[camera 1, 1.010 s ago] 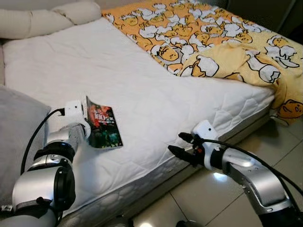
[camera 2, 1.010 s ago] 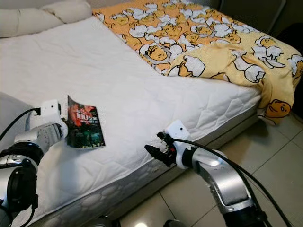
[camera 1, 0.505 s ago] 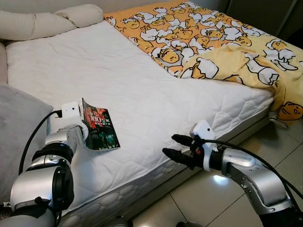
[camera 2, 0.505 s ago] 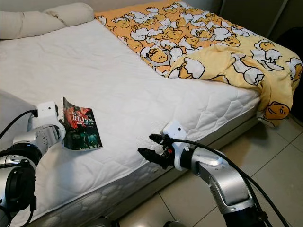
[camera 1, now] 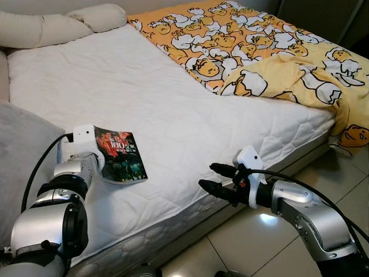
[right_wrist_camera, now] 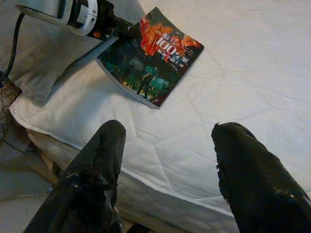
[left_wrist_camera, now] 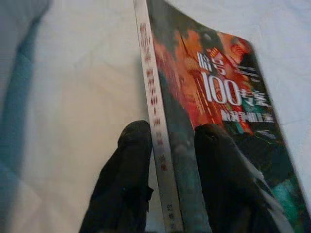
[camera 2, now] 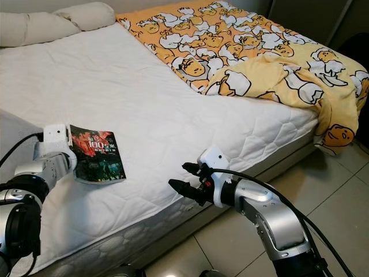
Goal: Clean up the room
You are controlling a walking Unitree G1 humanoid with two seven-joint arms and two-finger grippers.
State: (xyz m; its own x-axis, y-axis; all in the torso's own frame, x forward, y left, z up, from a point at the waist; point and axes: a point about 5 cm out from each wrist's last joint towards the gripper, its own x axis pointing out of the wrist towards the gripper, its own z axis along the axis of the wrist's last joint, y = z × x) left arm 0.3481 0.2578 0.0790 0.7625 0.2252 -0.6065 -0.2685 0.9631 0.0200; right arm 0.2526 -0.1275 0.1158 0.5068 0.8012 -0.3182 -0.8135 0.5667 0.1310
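Left wrist view: left tool (left_wrist_camera: 165,145) pinches the spine of the dark paperback book (left_wrist_camera: 214,116).
Bed: white quilted mattress (camera 1: 173,109) under book.
Right tool (camera 1: 214,178): fingers apart, beside the bed edge.

Two black fingers (left_wrist_camera: 129,179) pinch the book (left_wrist_camera: 214,121) at its spine over white mattress (left_wrist_camera: 73,97)

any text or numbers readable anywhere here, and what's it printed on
"100": large white number on the cover of the book that the left gripper pinches by its spine on the mattress.
The characters around the number and down the spine are too blurred to read.
The yellow blanket carries cartoon figures, no words.
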